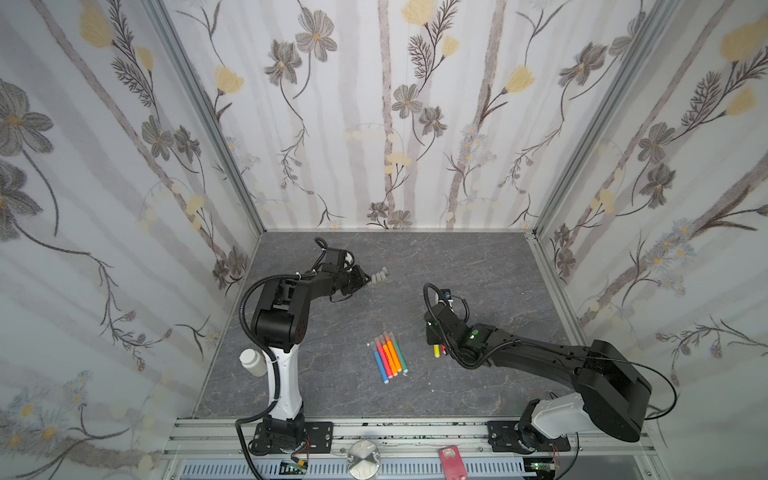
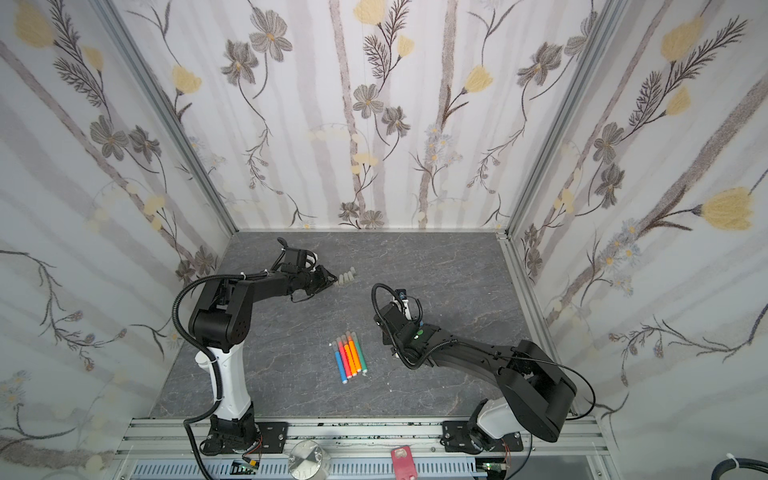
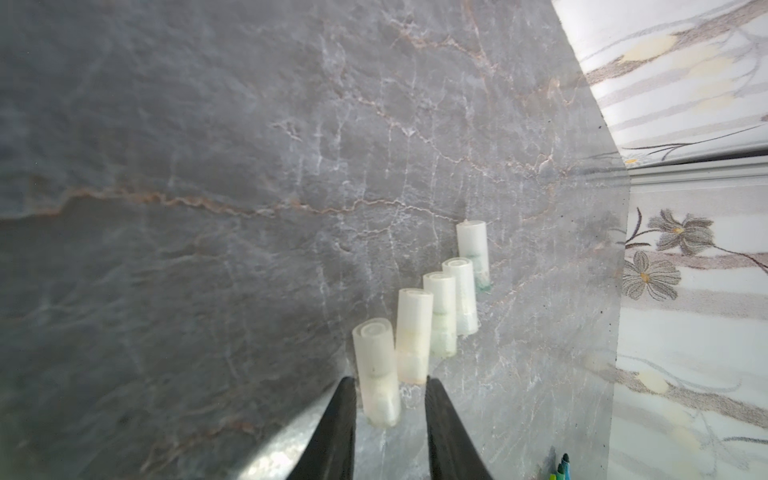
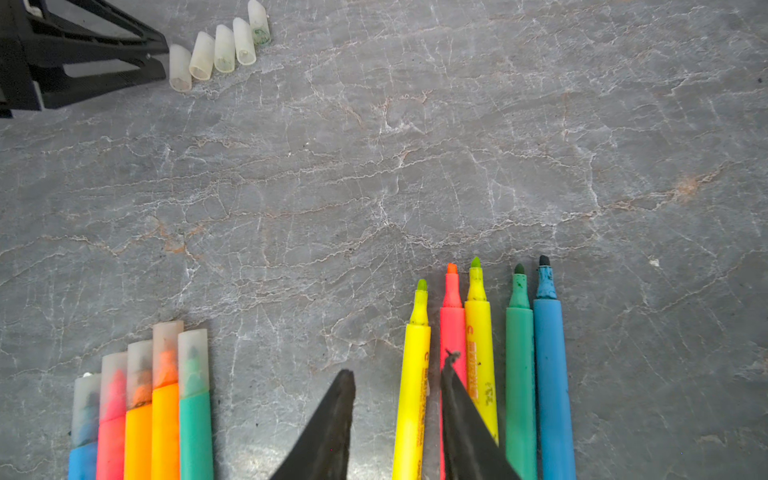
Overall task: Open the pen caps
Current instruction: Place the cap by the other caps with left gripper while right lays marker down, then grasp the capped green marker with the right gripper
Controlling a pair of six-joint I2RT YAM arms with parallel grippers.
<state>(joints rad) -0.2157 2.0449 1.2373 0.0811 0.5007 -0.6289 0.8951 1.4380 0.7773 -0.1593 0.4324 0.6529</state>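
In a top view the capped pens [image 1: 388, 358] lay at about nine o'clock from the nearer right gripper [image 1: 433, 337], with the pen caps [image 1: 382, 340] pointing toward eleven, and its jaws were apart, holding nothing.

You see a white plastic bottle [image 1: 252, 362] at the left of a top view. A round silver metal disc [image 1: 364, 459] and a flat red piece [image 1: 452, 461] sit along the bottom edge. Floral-papered walls [image 1: 374, 104] surround the grey marble-patterned tabletop [image 1: 478, 266].

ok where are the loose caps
In both top views the loose pen caps lie in a row toward the back, left of centre on the table, at the jaws of the left gripper, behind the capped pens.
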